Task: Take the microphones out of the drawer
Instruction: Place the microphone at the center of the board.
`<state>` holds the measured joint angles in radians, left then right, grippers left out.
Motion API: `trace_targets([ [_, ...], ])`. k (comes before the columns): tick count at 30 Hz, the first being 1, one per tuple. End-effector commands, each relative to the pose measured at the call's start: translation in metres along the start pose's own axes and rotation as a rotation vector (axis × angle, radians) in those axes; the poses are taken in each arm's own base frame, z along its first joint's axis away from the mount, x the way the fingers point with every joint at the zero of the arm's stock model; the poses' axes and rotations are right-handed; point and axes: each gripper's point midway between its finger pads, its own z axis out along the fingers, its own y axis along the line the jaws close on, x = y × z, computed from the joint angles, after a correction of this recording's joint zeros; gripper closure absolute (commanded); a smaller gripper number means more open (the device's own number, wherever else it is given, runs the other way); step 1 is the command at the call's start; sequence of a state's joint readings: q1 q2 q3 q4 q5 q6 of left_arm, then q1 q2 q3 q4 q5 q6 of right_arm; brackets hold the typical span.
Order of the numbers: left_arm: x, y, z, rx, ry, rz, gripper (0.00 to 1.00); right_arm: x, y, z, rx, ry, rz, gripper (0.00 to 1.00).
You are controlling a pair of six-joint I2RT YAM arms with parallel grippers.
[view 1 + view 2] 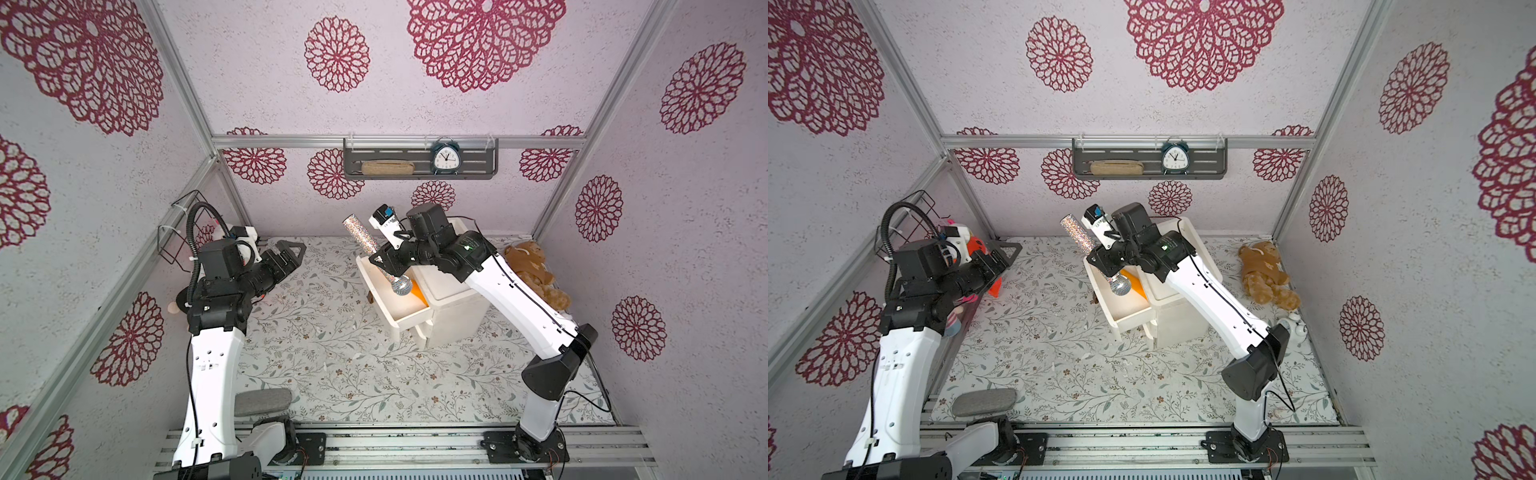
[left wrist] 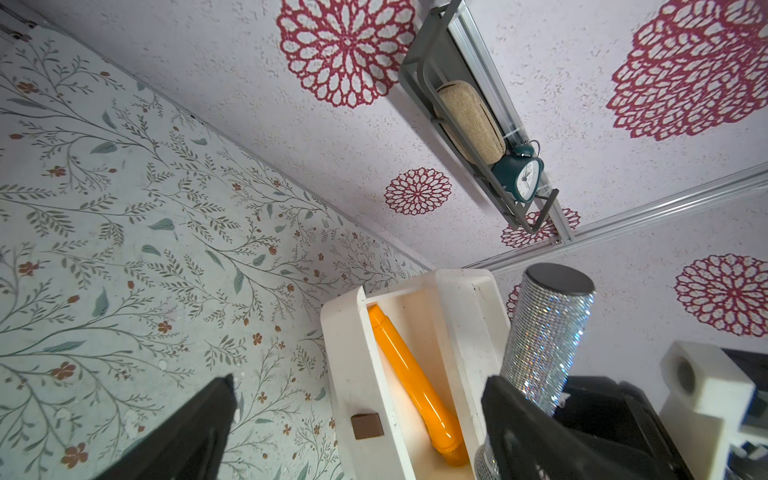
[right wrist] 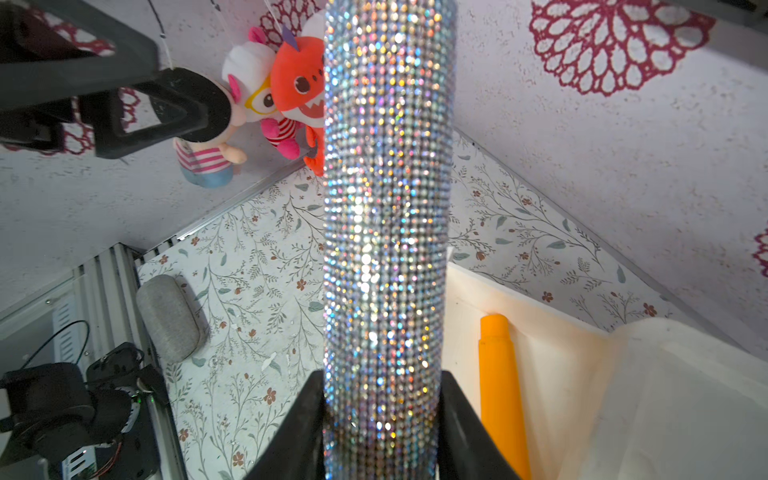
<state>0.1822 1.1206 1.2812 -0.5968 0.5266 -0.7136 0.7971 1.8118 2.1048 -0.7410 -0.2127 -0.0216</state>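
The microphone has a glittering silver handle and a mesh ball head. My right gripper is shut on the handle, one black finger on each side. The handle tilts up toward the far left, and the head hangs over the inside of the open white drawer. An orange tube lies in the drawer. My left gripper is open, empty and left of the drawer.
The drawer belongs to a white cabinet at the back centre. A brown teddy lies right of it. A grey case sits near the front left. Plush toys hang on the left wall. The back shelf holds a clock.
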Motion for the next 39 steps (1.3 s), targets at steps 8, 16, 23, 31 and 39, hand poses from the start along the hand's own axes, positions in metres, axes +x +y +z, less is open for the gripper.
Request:
trace_targets([
  [8,-0.021,0.022,-0.022,-0.091,-0.066,-0.056,0.03,0.000,0.039,0.007,-0.088,-0.060,0.022,1.00],
  [16,-0.022,0.032,-0.031,-0.108,-0.075,-0.070,0.03,0.024,0.079,0.052,-0.158,0.010,0.023,1.00],
  [23,-0.023,0.036,-0.037,-0.108,-0.085,-0.081,0.03,0.040,0.098,0.094,-0.175,0.078,0.073,1.00],
  [31,-0.021,0.037,-0.045,-0.099,-0.089,-0.081,0.03,0.076,0.108,0.170,-0.158,0.159,0.146,1.00],
  [39,-0.013,0.037,-0.044,-0.074,-0.073,-0.084,0.03,0.118,0.111,0.242,-0.134,0.236,0.209,1.00],
])
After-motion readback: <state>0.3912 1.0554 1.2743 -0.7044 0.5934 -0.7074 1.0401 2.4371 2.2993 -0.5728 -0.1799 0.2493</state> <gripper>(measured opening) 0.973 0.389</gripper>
